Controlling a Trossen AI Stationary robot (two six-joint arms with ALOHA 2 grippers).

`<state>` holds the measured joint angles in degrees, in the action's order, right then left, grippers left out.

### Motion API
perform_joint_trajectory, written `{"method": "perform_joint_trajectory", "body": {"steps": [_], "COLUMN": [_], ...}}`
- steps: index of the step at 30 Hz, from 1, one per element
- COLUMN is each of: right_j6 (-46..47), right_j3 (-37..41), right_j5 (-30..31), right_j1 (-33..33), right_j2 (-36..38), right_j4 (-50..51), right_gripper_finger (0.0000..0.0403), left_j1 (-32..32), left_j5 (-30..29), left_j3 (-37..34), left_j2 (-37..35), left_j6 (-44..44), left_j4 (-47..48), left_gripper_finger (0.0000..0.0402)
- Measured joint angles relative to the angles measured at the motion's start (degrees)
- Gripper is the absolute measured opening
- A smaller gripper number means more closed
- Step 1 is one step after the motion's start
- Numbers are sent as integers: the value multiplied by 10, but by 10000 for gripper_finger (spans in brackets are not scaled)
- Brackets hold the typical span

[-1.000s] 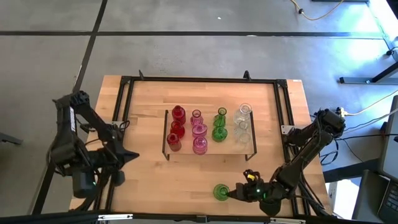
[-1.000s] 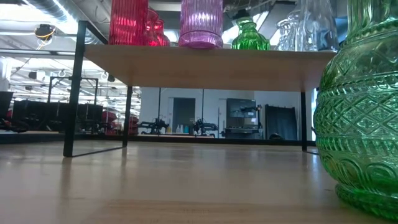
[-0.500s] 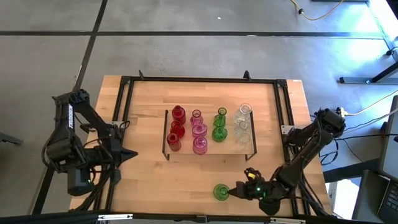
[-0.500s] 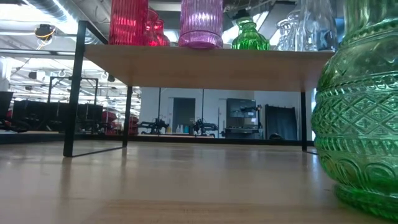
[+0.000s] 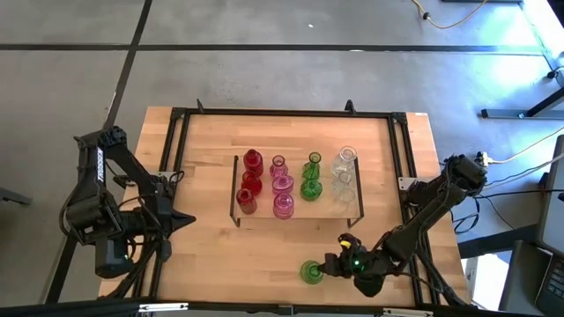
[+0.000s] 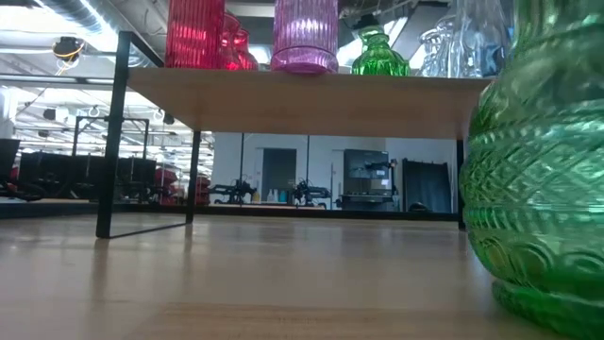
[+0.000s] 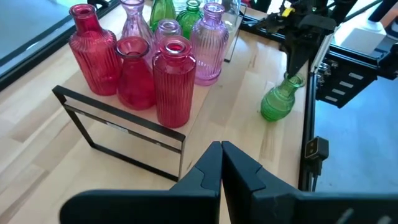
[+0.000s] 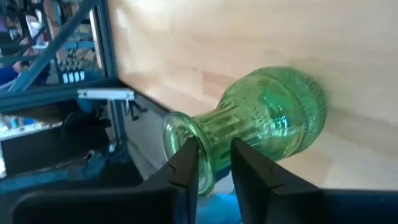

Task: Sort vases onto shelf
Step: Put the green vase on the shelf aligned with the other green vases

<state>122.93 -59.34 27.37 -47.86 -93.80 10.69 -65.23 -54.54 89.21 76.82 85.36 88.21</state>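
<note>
Green glass vase [image 8: 267, 121] neck about to be pinched in my right claw [image 8: 214, 163], well short of the shelf [image 5: 352, 208]; next, carry it beside the greens.

Vases [image 5: 282, 185] on shelf [image 5: 352, 210], lone vase [image 5: 311, 271] on table [image 5: 211, 238] before it

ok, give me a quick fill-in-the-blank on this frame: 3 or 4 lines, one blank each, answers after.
1. The right end effector is about to grip a green vase by its ____.
2. That vase stands on the table, near its front edge, not on the ____.
3. The left end effector hangs at the table's left edge with its fingers ____.
4. On the shelf, the vases in the leftmost row are ____ in colour.

Missing words: neck; shelf; shut; red
</note>
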Motion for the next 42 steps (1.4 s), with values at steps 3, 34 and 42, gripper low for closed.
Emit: {"method": "perform_joint_trajectory", "body": {"steps": [3, 34, 42], "right_j6": [-5, 14, 16], "right_j3": [-1, -306, -305], "right_j5": [-13, 312, 326], "right_j1": [0, 40, 45], "right_j2": [-17, -24, -24], "right_j4": [-45, 356, 307], "right_gripper_finger": [49, 0, 0], "left_j1": [0, -2, -2], "left_j5": [0, 0, 0], "left_j3": [0, 0, 0], "left_j2": [0, 0, 0], "left_j6": [-3, -19, -19], "left_j4": [0, 10, 9], "left_gripper_finger": [0, 0, 0]}}
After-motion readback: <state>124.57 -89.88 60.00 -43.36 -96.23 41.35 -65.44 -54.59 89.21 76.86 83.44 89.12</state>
